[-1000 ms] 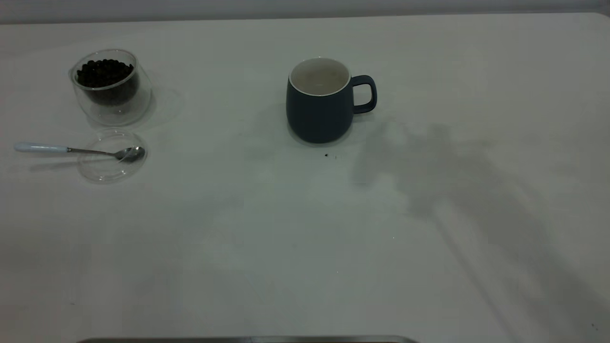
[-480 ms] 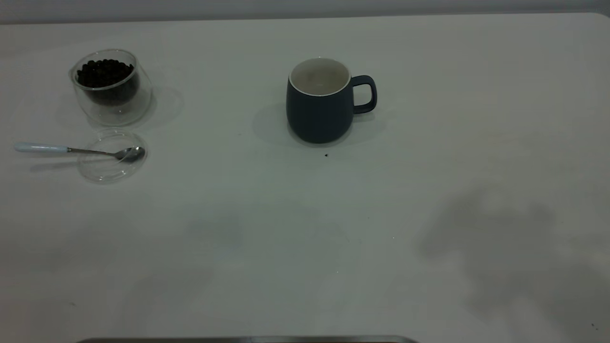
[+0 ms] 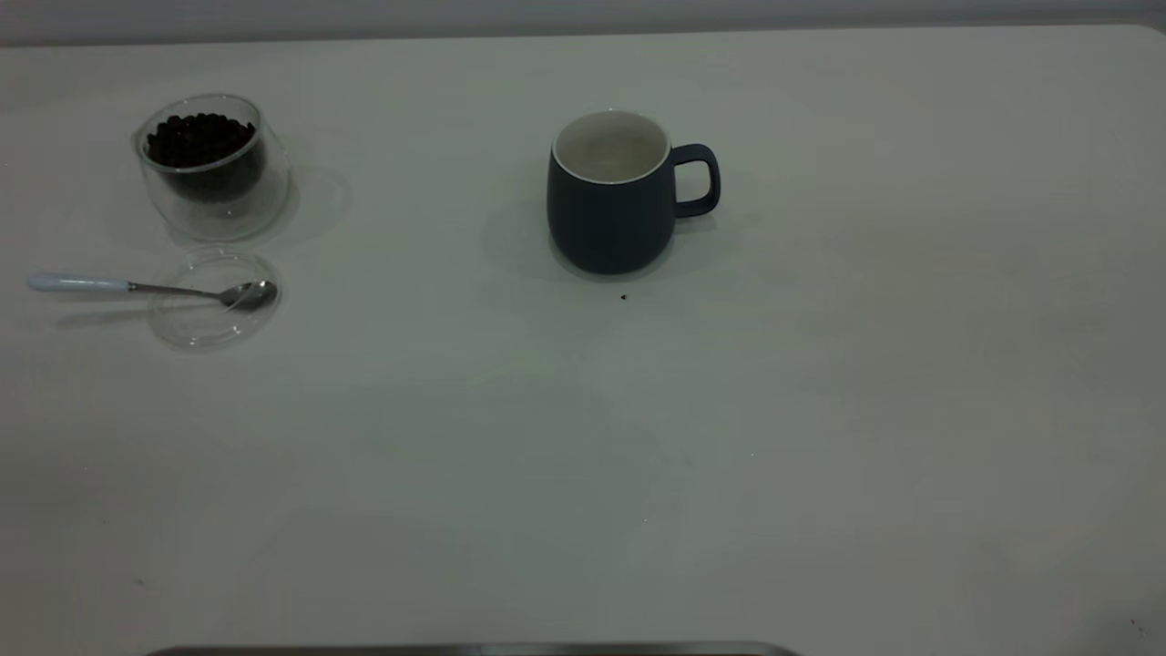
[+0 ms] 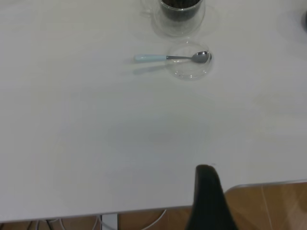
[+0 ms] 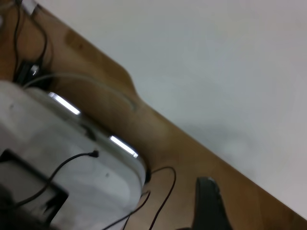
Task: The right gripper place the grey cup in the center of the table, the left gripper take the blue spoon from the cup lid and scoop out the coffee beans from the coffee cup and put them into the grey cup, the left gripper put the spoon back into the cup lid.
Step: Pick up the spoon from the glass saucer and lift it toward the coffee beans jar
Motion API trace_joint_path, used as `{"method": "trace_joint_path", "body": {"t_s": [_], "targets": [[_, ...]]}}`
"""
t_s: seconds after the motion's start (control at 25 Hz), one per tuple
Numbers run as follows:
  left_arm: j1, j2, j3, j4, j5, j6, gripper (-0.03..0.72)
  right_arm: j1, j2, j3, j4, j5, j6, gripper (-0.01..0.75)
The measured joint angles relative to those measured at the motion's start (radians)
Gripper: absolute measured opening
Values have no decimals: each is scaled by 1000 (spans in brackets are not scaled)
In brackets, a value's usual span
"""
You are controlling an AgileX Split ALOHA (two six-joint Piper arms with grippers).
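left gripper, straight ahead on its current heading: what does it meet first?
Probably bare table first. Farther along, the cup lid holding the blue spoon lies roughly in line with the left gripper; depth is unclear.

Black cables (image 5: pixel 158 201) lie on the wooden floor (image 5: pixel 182 148) beside a white box (image 5: pixel 72 158).

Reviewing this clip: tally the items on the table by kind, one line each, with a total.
Cups: 2, the grey cup and the coffee cup holding the coffee beans
Spoons: 1, the blue spoon
Lids: 1, the cup lid under the spoon's bowl
Total: 4 items, counting the beans as contents
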Motion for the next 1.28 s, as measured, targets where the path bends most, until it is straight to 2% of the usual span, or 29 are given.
{"method": "trace_joint_path", "body": {"t_s": [0.2,0.4,0.72,1.12,1.28], "targets": [[0,0,0,0,0,1,578,-122,-238,117,-13,-43,2,459],[0,0,0,0,0,1,578,-203,-424,208,-14,-57,2,459],[0,0,0,0,0,1,578,-321,-565,258,-14,-100,5,459],[0,0,0,0,0,1,578,-394,-668,263,-14,-104,6,459],[0,0,0,0,0,0,578,-401,-709,263,-13,-104,6,459]]}}
